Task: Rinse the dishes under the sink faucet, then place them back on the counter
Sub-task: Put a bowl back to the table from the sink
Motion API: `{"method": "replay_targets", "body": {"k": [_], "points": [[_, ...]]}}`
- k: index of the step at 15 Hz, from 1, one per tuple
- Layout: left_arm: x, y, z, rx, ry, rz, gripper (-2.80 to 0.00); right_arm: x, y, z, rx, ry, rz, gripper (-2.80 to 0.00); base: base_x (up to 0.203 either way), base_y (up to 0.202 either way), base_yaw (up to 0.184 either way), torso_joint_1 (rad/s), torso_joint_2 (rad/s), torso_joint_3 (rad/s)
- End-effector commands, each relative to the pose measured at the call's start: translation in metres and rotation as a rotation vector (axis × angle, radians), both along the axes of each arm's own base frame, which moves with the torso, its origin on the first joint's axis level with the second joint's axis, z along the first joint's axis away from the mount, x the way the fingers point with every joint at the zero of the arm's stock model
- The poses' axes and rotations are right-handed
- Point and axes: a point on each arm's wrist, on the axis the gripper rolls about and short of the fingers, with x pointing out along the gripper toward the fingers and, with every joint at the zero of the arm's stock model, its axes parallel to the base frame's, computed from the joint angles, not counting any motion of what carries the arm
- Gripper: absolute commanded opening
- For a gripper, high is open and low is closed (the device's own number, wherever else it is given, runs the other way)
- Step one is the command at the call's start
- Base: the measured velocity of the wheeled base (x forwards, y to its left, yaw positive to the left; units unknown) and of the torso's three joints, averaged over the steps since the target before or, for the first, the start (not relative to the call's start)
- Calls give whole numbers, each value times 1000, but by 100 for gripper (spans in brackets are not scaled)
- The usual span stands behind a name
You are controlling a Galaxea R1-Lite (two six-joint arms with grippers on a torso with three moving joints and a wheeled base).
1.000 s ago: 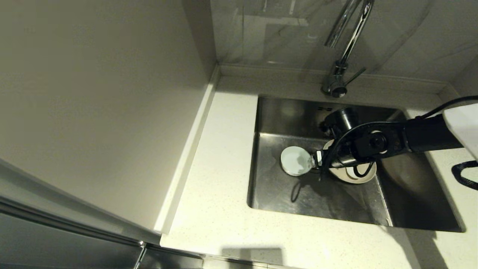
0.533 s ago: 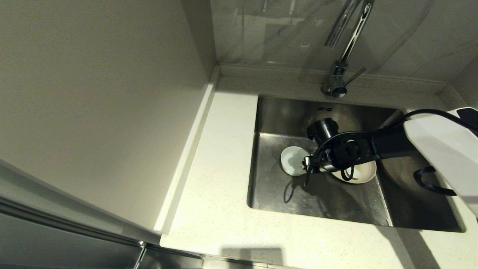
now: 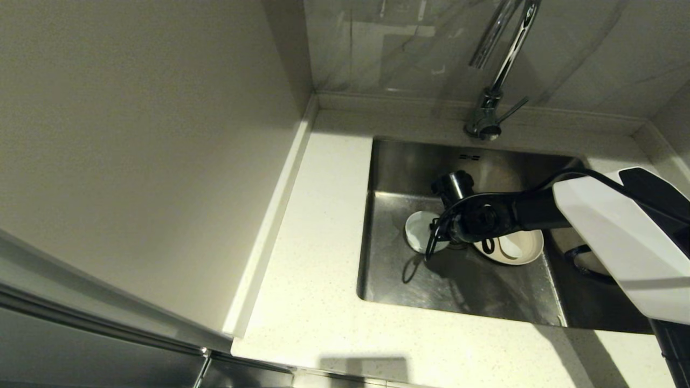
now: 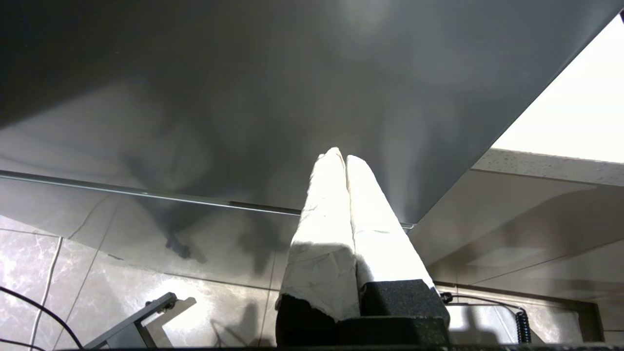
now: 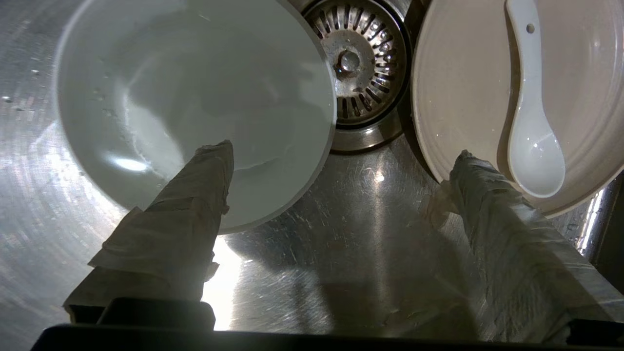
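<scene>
The white bowl [image 3: 418, 231] [image 5: 195, 97] sits upright on the floor of the sink [image 3: 474, 291], left of the drain strainer [image 5: 358, 63]. Right of the drain lies the cream plate [image 3: 520, 248] [image 5: 463, 97] with the white spoon [image 5: 534, 122] resting in it. My right gripper [image 5: 341, 151] hangs open low over the sink floor between the two dishes. One of its fingers [image 5: 195, 195] is over the bowl's inside and the other is by the plate's rim. It holds nothing. The faucet [image 3: 496, 81] stands behind the sink. My left gripper [image 4: 346, 158] is shut and empty, parked in front of a dark panel.
The counter [image 3: 318, 242] runs along the left and front of the sink, with a raised edge and a wall panel on its left. My right arm's white shell [image 3: 620, 242] covers the sink's right part. The overflow slots [image 3: 469, 157] are on the back wall.
My right arm has moved left and lower into the sink. Its wrist now covers the bowl's right edge. The bowl, plate and spoon have not moved.
</scene>
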Motion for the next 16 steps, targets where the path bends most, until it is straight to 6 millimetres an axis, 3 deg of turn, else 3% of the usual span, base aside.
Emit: {"method": "replay_targets", "body": {"k": [1,13,14,16], "points": [[0,0,0,-1,-3,0,-280,2,1,-11,-1,16,-9,0,0,0,0,0,0,0],[0,0,0,-1,-3,0,-280,33,-5,-37,31,5,-21,0,0,0,0,0,0,0],[0,0,0,-1,-3,0,-280,33,-6,-38,34,8,-19,-280,0,0,0,0,0,0],[0,0,0,-1,-3,0,-280,33,-6,-41,41,18,-6,-280,0,0,0,0,0,0]]}}
